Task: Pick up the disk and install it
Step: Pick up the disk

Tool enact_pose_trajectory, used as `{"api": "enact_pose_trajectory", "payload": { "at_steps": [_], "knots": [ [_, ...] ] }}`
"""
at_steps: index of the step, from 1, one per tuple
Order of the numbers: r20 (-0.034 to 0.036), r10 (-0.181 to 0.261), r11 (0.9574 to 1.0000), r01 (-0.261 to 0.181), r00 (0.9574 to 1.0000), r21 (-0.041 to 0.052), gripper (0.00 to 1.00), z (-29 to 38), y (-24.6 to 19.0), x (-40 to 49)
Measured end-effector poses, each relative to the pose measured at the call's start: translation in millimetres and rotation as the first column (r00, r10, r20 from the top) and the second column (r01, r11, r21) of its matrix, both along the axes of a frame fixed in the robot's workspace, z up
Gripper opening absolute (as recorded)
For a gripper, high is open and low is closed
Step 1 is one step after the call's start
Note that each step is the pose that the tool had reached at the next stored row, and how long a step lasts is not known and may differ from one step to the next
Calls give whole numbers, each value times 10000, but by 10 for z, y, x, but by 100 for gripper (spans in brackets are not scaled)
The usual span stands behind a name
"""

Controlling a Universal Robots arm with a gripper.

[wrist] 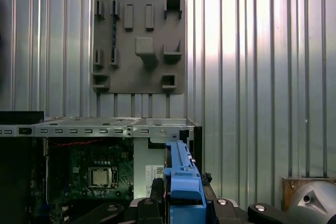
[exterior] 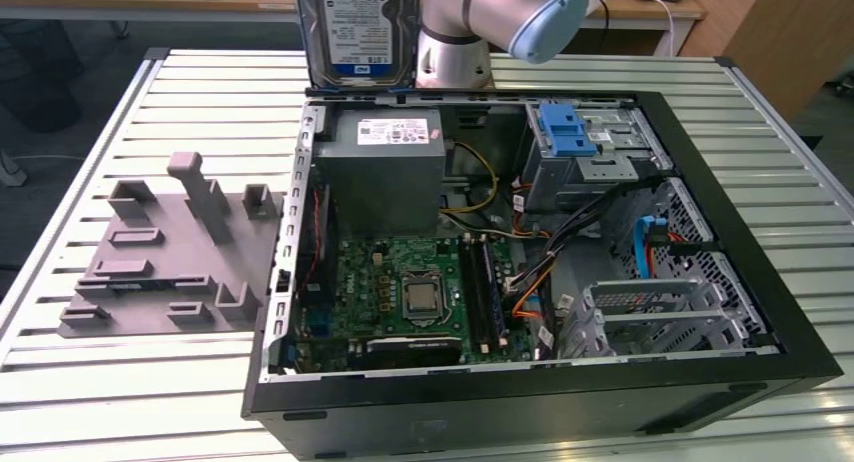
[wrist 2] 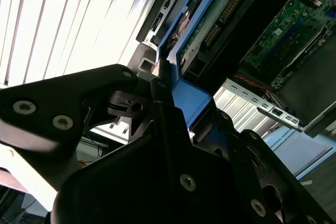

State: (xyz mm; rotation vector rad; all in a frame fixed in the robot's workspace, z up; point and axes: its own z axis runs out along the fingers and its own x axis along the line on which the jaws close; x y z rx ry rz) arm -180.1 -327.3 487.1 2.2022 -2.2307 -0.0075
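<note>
Exterior view: the disk (exterior: 356,32) hangs upright beside the arm (exterior: 481,22), above the wall of the open computer case (exterior: 787,332) nearest that arm. Its blue-and-white label faces the camera, the print not legible. A white sticker (exterior: 396,132) sits on the grey box (exterior: 380,197) inside the case. In the first wrist view the gripper (wrist: 184,203) pinches the disk by its blue rails. A grey holder plate (exterior: 154,252) lies on the slatted table (exterior: 134,382), on the exterior view's left of the case.

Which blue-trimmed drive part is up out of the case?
The disk, upright in the air at the case's edge; the cage with the blue latch sits inside the case.
</note>
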Motion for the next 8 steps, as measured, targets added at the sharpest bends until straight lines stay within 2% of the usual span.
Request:
{"api": "enact_pose_trajectory", "payload": {
  "at_steps": [8],
  "knots": [
    [0,0,10000,0,10000,0,36,0,0,60]
  ]
}}
